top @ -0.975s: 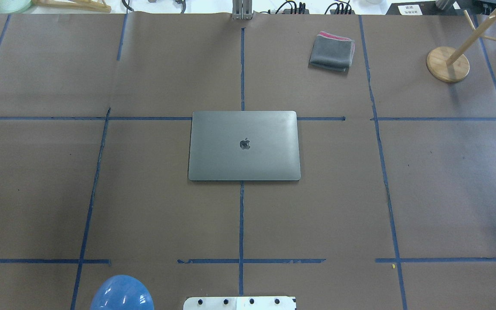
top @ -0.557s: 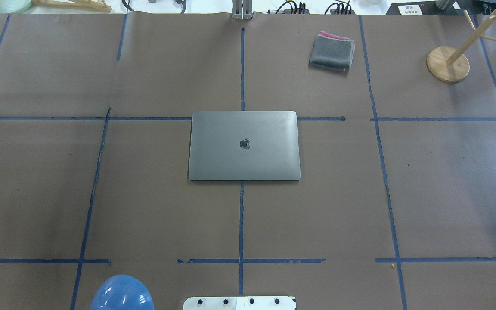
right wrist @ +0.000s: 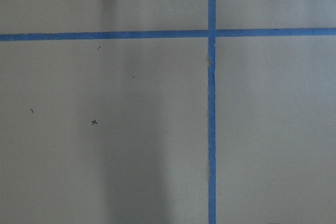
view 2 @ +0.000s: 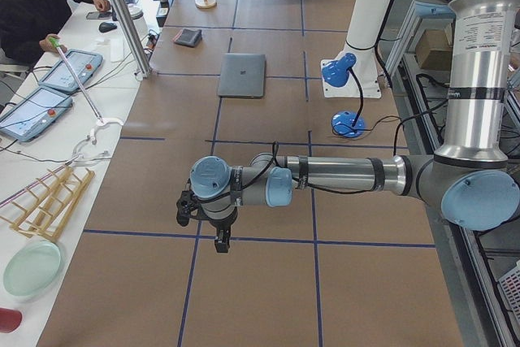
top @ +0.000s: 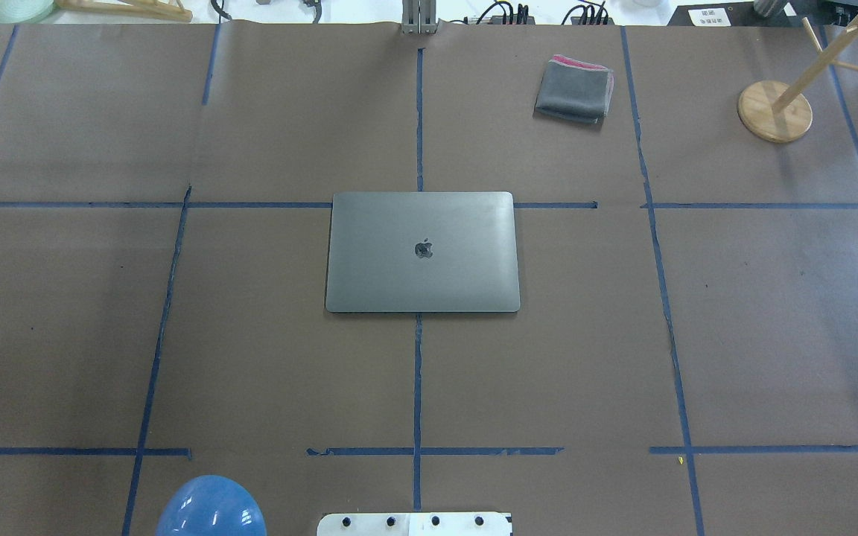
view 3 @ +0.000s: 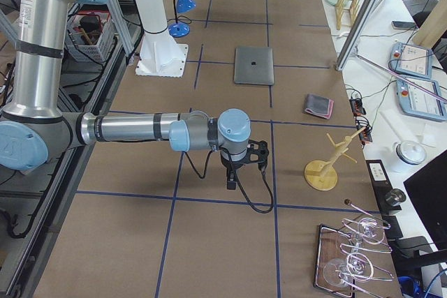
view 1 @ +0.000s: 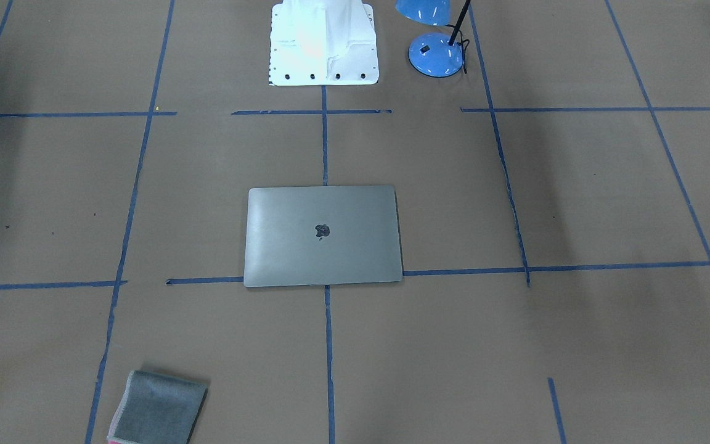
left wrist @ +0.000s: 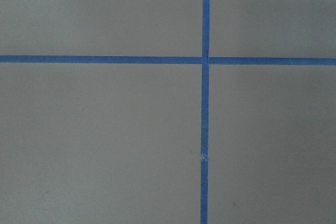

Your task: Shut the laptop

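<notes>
Nothing seems left: the laptop [top: 422,252] lies shut flat; the left gripper [view 2: 221,240] and right gripper [view 3: 231,181] hang well away, spread or pressed together I cannot tell

Pretty plain setup: big tabletop [top: 250,335] covered in brown paper, blue tape grid [top: 417,387] across it, cluttered white side bench [view 2: 20,170] along the far edge.
</notes>
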Robot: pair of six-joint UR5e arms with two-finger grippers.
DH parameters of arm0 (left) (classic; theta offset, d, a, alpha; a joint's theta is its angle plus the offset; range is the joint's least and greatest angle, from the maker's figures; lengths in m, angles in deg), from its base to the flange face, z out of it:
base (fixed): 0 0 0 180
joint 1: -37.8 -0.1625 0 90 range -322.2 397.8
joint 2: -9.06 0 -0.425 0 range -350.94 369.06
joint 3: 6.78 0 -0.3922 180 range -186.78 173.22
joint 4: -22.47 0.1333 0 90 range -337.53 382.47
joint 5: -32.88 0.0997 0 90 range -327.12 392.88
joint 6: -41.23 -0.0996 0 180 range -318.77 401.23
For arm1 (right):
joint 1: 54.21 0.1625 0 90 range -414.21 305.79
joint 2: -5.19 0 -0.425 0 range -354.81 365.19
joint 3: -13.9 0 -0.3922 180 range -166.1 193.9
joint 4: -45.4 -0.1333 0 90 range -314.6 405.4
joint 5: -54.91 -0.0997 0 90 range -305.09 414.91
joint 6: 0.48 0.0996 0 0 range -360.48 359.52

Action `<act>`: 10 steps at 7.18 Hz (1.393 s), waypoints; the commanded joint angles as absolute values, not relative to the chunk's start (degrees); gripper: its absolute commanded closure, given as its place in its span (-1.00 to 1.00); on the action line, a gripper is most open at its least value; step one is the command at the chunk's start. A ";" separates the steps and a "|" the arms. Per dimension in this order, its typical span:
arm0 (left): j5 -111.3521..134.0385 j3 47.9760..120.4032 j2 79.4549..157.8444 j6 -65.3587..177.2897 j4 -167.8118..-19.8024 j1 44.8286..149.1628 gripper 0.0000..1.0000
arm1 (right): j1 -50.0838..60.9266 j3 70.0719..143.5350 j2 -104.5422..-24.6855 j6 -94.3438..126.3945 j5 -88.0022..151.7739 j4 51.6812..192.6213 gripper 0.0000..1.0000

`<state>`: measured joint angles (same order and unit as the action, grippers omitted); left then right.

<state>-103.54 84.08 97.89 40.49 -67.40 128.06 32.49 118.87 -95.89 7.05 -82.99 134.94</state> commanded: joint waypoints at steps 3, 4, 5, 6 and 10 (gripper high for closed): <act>-103.53 84.01 98.44 40.44 -67.09 128.06 -0.99 | 37.71 112.53 -95.53 4.64 -86.24 137.43 -1.00; -103.62 84.01 98.53 40.53 -67.09 128.06 -0.99 | 38.51 111.12 -95.44 2.62 -86.24 137.51 -1.00; -103.70 84.10 98.62 40.53 -67.09 128.06 -0.99 | 38.60 111.02 -95.53 2.51 -86.07 137.77 -1.00; -103.79 84.19 98.62 40.62 -67.00 128.06 -0.99 | 39.12 110.67 -95.53 2.34 -86.24 137.78 -1.00; -103.79 84.71 98.70 40.88 -66.83 128.06 -0.99 | 41.57 111.36 -92.11 2.25 -85.54 143.47 -1.00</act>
